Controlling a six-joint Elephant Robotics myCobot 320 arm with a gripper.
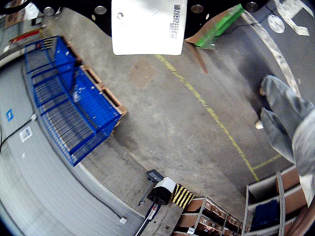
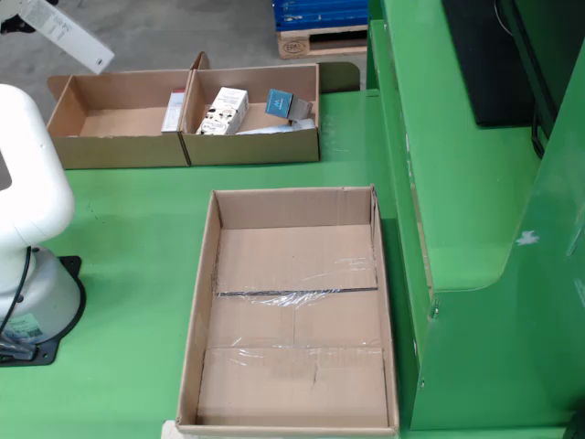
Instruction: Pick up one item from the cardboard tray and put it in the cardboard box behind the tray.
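Note:
In the fixed view a large, shallow cardboard tray (image 2: 294, 311) lies on the green table, with only tape and film on its floor. Behind it stands a two-compartment cardboard box (image 2: 183, 119). Its right compartment holds a white carton (image 2: 223, 110), a blue card (image 2: 279, 101) and other small items. Its left compartment shows one item against the divider. My gripper (image 2: 11, 20) is high at the top left, left of the box, and carries a flat white box (image 2: 59, 35). The wrist view shows this barcoded white box (image 1: 147, 27) under the black gripper body (image 1: 101, 14). No fingers are visible.
The white robot base (image 2: 27, 238) stands at the left of the table, and a raised green ledge (image 2: 439, 183) runs along the right. The wrist view looks out over a warehouse floor with blue wire cages (image 1: 69, 108), a person (image 1: 288, 118) and shelves (image 1: 270, 201).

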